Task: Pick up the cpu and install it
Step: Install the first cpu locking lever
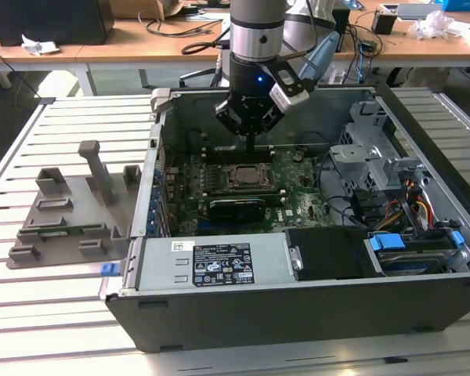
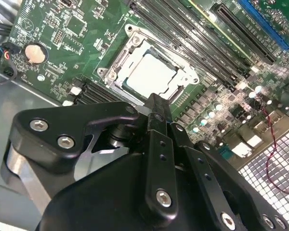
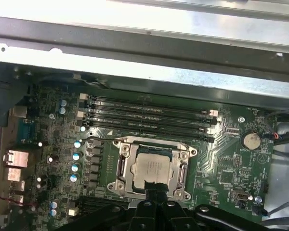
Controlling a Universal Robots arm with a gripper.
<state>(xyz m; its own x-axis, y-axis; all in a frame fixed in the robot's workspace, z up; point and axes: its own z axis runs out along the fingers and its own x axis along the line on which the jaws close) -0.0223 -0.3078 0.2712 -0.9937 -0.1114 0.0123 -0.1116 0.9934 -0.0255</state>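
While the gripper [image 1: 253,146] hangs inside the open PC case [image 1: 298,313], its jaws look clenched with nothing between them, tip some way above the socket. The cpu [image 3: 152,168] sits seated in that socket's metal frame. Beyond it run 4 RAM slots [image 3: 149,115], then the case wall. A grey tray [image 1: 66,211] lies on the worktop [image 1: 31,313], well apart.

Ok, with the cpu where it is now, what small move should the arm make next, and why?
Probably a short straight lift. The cpu lies square inside the socket frame, apparently seated, and the gripper hangs some way above the frame, so rising vertically seems least likely to nudge the chip.
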